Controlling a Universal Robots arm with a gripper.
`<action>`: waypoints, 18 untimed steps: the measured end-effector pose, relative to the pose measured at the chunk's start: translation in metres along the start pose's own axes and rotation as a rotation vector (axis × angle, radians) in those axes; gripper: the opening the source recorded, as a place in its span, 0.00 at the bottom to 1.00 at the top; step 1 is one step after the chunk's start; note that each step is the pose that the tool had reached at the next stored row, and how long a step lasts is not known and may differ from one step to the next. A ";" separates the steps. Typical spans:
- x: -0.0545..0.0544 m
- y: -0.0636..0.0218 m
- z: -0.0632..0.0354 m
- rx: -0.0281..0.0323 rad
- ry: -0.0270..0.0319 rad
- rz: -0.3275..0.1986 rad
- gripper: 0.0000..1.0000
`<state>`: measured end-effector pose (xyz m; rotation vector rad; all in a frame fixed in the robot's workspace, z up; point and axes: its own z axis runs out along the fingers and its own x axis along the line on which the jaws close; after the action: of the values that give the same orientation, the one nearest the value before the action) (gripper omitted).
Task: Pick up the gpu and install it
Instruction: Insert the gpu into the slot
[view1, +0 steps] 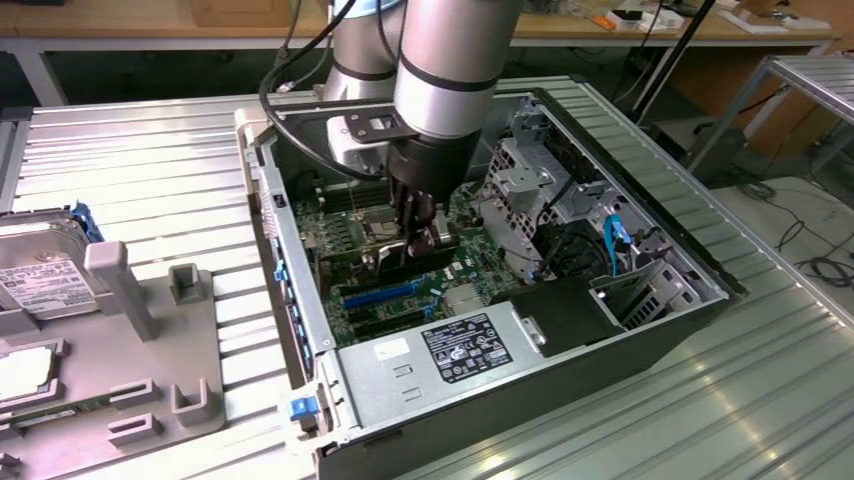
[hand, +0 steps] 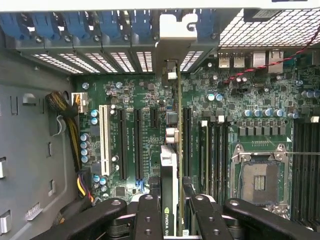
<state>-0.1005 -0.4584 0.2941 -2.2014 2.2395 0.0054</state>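
My gripper (view1: 411, 232) reaches down into the open computer case (view1: 667, 300) over the green motherboard (hand: 250, 100). It is shut on the gpu (hand: 169, 170), which I see edge-on in the wrist view. The card's printed label sits between my two black fingers (hand: 147, 212). The card stands upright over a black expansion slot (hand: 186, 140). Its silver bracket (hand: 175, 35) is at the row of rear slot openings. In the exterior view the gpu (view1: 400, 256) is a dark shape under the fingers. Whether its edge sits in the slot is hidden.
Other long slots (hand: 122, 145) and a bare CPU socket (hand: 260, 180) lie either side of the card. A labelled power supply (view1: 447, 350) fills the case's near end, and drive cages (view1: 534, 190) stand at the exterior view's right. A hard drive (view1: 47, 275) and a grey holder (view1: 147, 380) rest on the table.
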 end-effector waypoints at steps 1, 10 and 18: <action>0.000 0.0013 0.0002 0.0002 -0.0001 0.000 0.27; -0.001 0.0038 0.0004 0.0005 -0.0024 0.000 0.27; -0.001 0.0072 0.0005 0.0005 -0.0025 0.001 0.27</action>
<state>-0.1077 -0.4572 0.2936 -2.1992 2.2386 0.0076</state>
